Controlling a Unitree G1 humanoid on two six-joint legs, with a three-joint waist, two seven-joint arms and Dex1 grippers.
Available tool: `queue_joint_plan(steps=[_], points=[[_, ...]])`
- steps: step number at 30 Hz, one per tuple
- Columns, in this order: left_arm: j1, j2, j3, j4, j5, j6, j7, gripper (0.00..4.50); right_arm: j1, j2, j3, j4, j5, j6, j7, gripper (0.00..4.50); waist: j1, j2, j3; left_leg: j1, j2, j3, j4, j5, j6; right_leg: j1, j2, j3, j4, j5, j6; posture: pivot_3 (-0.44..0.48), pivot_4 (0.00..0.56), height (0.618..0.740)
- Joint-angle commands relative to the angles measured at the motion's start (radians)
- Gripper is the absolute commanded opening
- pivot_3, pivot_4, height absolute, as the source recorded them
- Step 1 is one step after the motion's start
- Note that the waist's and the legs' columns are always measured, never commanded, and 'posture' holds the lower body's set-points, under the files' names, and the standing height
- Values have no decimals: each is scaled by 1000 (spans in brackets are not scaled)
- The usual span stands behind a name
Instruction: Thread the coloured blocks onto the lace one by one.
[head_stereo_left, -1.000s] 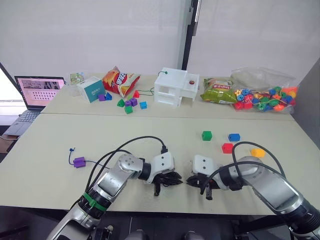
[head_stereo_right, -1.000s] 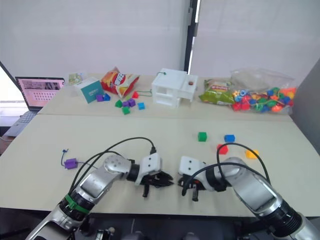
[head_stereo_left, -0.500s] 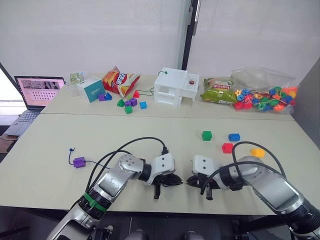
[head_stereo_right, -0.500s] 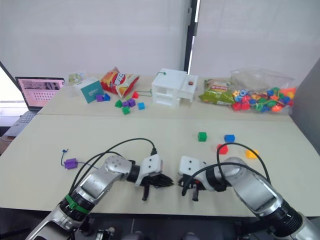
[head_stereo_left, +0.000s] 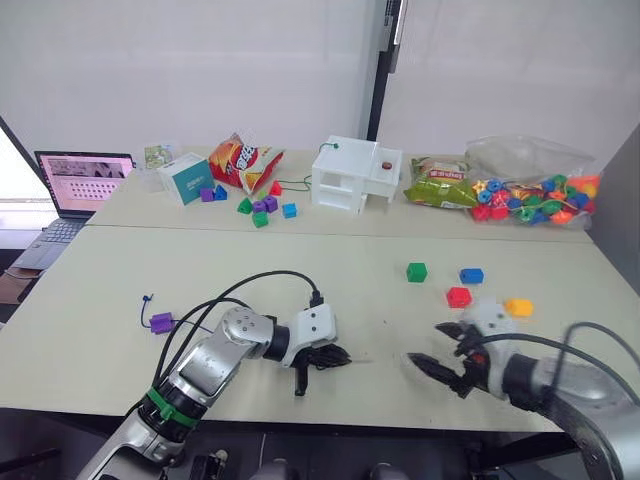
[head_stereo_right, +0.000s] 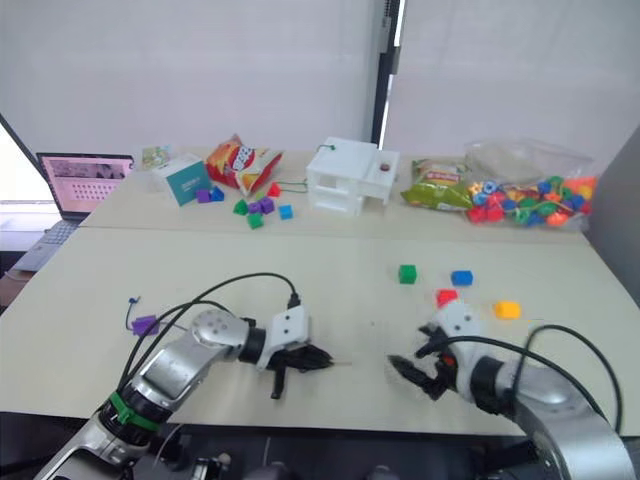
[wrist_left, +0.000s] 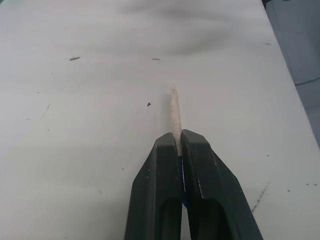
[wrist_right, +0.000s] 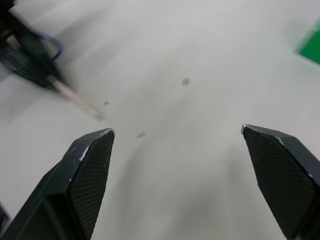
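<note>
Both hands have parted — right hand (head_stereo_left: 438, 350) now spread wide and withdrawn, left hand (wrist_left: 180, 150) clenching the lace (wrist_left: 174, 112) tip.

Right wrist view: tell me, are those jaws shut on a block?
No, the right gripper stands wide open over bare table, with nothing between its jaws.

Coloured blocks (head_stereo_left: 460, 285) lie right of the lace (head_stereo_left: 150, 318)
</note>
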Motion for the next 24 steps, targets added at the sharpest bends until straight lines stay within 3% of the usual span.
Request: queue_joint_plan(steps=[1,7,13,21,24], points=[[6,2,29,-45,-25,22,10,0,88,81,-104,-54,-47,-53,-133,4099,0,1,-1,0,0,1,0,0,0,0,0,1,0,0,0,0,150,740],[7,-15,32,-57,-34,45,17,0,-21,186,-48,124,-186,-195,-369,4099,-27,2,-1,5,0,3,0,2,-2,2,2,3,0,0,0,0,150,740],[-2,-25,24,-51,-26,42,29,0,-283,114,-46,550,-228,-321,-440,4099,-31,3,0,13,0,3,-2,1,-1,11,2,2,-2,0,0,0,150,740],[-1,-26,28,-55,-26,46,45,0,-502,33,-21,922,-224,-422,-452,4099,-34,5,0,11,0,3,-3,0,0,11,1,2,-4,0,0,0,150,740],[1,-24,31,-59,-27,47,50,0,-530,24,-10,989,-213,-456,-432,3329,-33,6,0,11,0,3,-4,0,0,11,1,2,-4,0,0,0,150,740]])
